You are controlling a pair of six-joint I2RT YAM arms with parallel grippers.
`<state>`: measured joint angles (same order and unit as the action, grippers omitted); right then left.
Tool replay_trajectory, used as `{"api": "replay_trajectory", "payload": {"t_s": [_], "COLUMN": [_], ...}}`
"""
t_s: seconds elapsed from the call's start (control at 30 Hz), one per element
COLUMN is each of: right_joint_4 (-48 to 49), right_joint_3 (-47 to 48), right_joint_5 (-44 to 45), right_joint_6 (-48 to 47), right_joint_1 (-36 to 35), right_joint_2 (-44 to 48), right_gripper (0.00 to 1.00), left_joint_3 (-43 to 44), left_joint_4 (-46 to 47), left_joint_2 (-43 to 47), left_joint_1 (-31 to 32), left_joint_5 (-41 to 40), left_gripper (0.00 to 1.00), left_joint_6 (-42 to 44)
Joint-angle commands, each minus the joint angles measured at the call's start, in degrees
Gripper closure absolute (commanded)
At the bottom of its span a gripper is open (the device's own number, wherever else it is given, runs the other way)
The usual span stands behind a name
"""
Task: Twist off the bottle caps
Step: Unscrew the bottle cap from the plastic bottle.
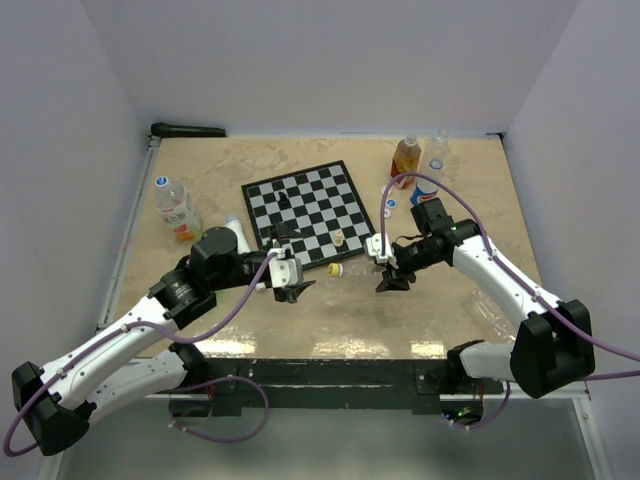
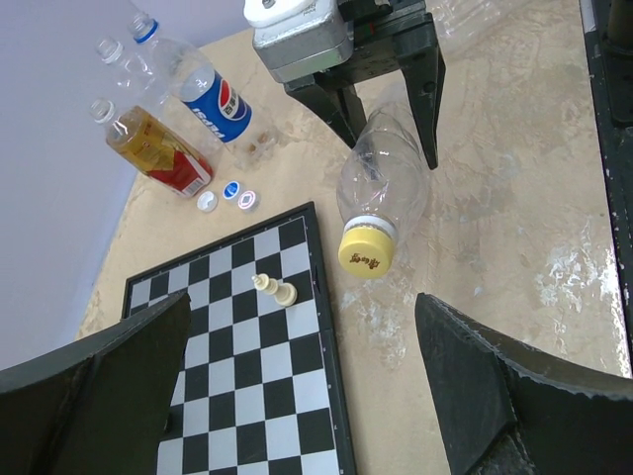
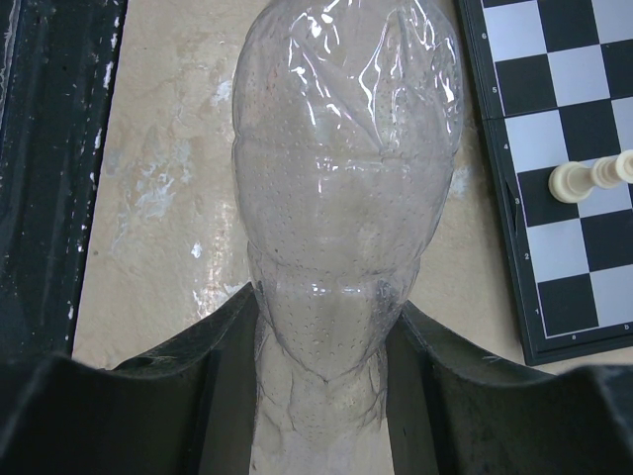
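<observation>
Top external view: I run two arms over a beige worktop point(image 1: 330, 320) with a chessboard point(image 1: 305, 205) in the middle.
Far left: a capped bottle point(image 1: 175, 212) stands near the worktop's left edge, right beside my left arm.
Left pincer point(image 1: 296, 291): fingers spread wide with nothing between them, near the board's near corner and facing the yellow cap.
Board clutter: a black piece point(image 1: 284, 199) sits mid-board, and one cream piece sits on an edge square near the cap.
Yellow cap point(image 2: 366, 255): screwed on the neck of a clear bottle point(image 2: 386, 183) that is held up in the air just off the board's edge. The worktop between cap and left pincer is bare.
Right pincer point(image 2: 388, 143): clamped on the clear bottle's base end.
Back right: an orange drink bottle point(image 2: 153, 148), a Pepsi bottle point(image 2: 213, 99) and another see-through bottle point(image 2: 124, 59) cluster together.
Loose caps point(image 2: 231, 192): three lie on the worktop between that cluster and the board's far corner.
</observation>
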<state>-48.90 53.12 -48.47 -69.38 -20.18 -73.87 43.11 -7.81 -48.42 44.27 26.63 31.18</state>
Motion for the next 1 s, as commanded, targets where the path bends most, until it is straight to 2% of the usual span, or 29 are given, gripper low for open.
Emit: {"api": "replay_trajectory", "payload": {"t_s": [0.0, 0.97], "right_joint_4": [-0.4, -0.4], "right_joint_3": [0.6, 0.5], "right_joint_5": [-0.1, 0.0], "right_joint_6": [0.5, 0.5], "right_joint_1": [-0.1, -0.2], "right_joint_2": [-0.1, -0.2], "right_gripper": [0.99, 0.99], "left_joint_3": [-0.3, -1.2], "left_joint_4": [1.7, 4.0], "left_joint_2": [0.3, -2.3], "left_joint_1": [-0.1, -0.1], "left_joint_5": [1.9, 4.1], "left_gripper": [0.0, 0.0], "left_joint_6": [2.7, 3.8]}}
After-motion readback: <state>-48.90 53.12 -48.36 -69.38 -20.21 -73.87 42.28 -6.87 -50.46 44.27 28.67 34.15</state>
